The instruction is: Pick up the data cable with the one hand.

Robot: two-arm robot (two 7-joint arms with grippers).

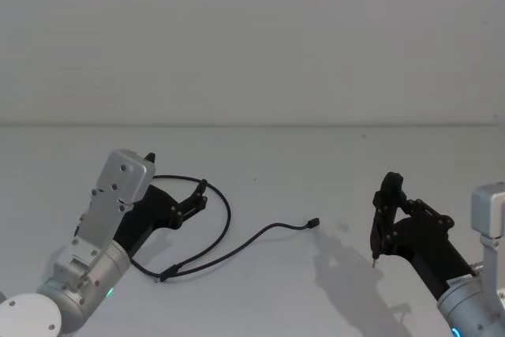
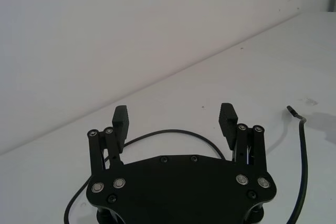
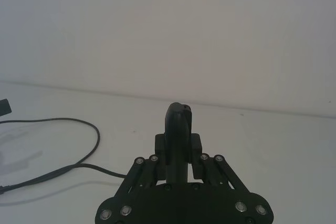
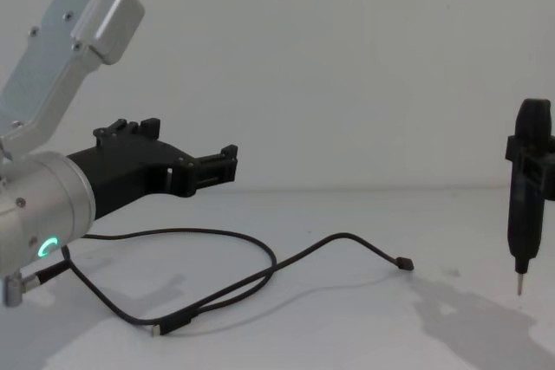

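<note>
The data cable [image 1: 230, 212] lies in a loose loop on the white table, one plug [image 1: 314, 222] out toward the middle and the other [image 1: 163, 277] near my left arm. In the chest view the data cable [image 4: 269, 257] arches partly off the table, its near plug silver-tipped [image 4: 156, 329]. My left gripper [image 1: 175, 173] hovers open above the loop, nothing between its fingers [image 2: 121, 116]; the cable [image 2: 302, 150] runs below and beside it. My right gripper [image 1: 385, 207] is shut on a slim black pen-like tool [image 4: 520, 214], well right of the cable.
The tool's metal tip [image 1: 374, 258] points down just above the table [image 1: 316, 297]. A plain white wall [image 1: 252, 37] stands behind the table's far edge. In the right wrist view the cable [image 3: 94, 129] curves off beside my gripper [image 3: 178, 140].
</note>
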